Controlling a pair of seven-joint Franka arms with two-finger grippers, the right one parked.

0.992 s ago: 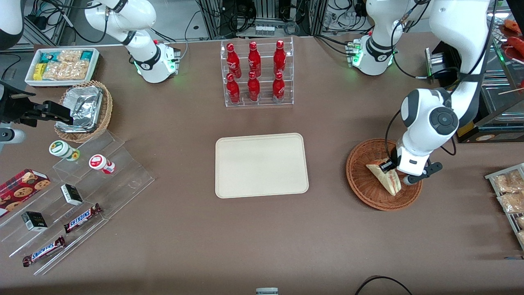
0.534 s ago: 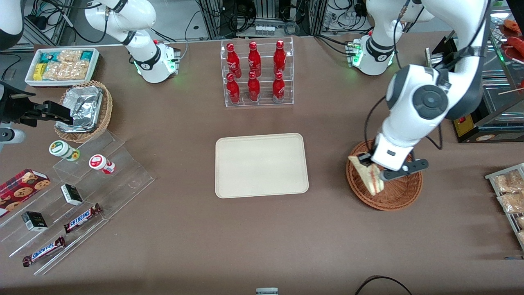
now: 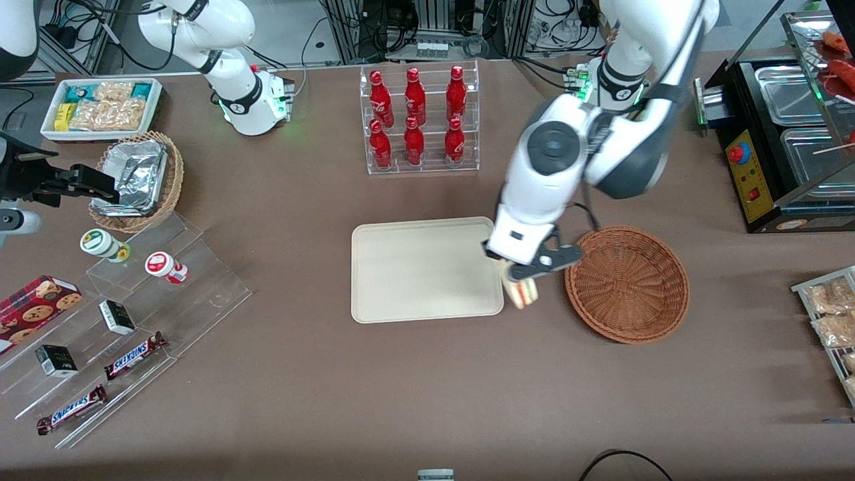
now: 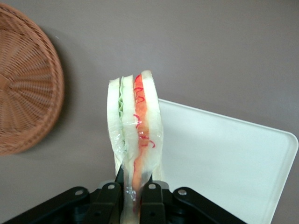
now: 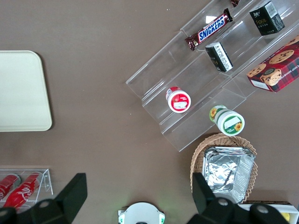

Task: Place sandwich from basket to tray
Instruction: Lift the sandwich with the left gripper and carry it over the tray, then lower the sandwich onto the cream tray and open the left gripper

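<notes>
My left gripper (image 3: 520,277) is shut on the sandwich (image 3: 523,292) and holds it in the air, above the table between the reddish-brown wicker basket (image 3: 626,284) and the edge of the cream tray (image 3: 426,268). In the left wrist view the sandwich (image 4: 134,126) hangs cut edge out, with green and red filling stripes, clamped between the black fingers (image 4: 153,203). The basket (image 4: 25,88) shows nothing in it, and the tray (image 4: 219,158) is bare. The tray also shows in the right wrist view (image 5: 21,91).
A clear rack of red bottles (image 3: 417,120) stands farther from the front camera than the tray. A black appliance with steel pans (image 3: 775,127) sits at the working arm's end. Snack steps (image 3: 127,314), a tan foil-tray basket (image 3: 137,177) and a white snack bin (image 3: 100,107) lie toward the parked arm's end.
The left gripper has lifted the sandwich out of the basket and carried it sideways toward the tray. The basket now holds nothing.
</notes>
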